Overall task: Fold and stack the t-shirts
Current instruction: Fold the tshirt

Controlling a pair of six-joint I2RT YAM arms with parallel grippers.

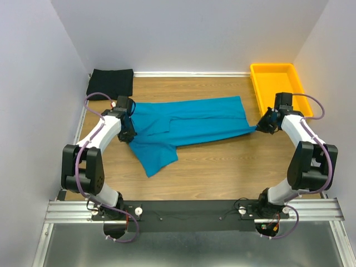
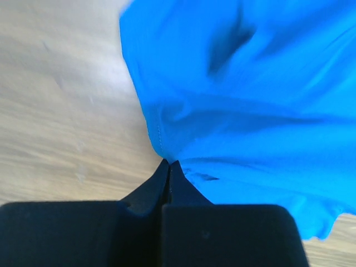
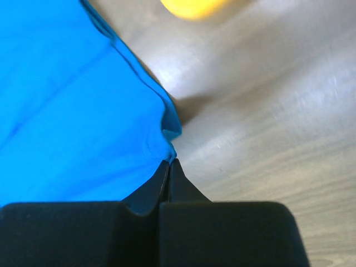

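Black-and-white arms [image 1: 103, 134], lilac cables [image 1: 89, 97], matte black pincer fingers [image 2: 149, 190].

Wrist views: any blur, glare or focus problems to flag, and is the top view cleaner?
Left wrist: the teal shirt and table are soft, smeared toward the top left. Right wrist: the yellow tray is an unfocused blob, and a pale glare patch sits on the table beside the shirt's hem. Top external: sharp, evenly lit, only faint shadows.

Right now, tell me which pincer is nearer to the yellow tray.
Right. The right pincer sits just off the yellow tray's near left corner, shut on the teal shirt's end; the left pincer holds the shirt's opposite end, far across the table.
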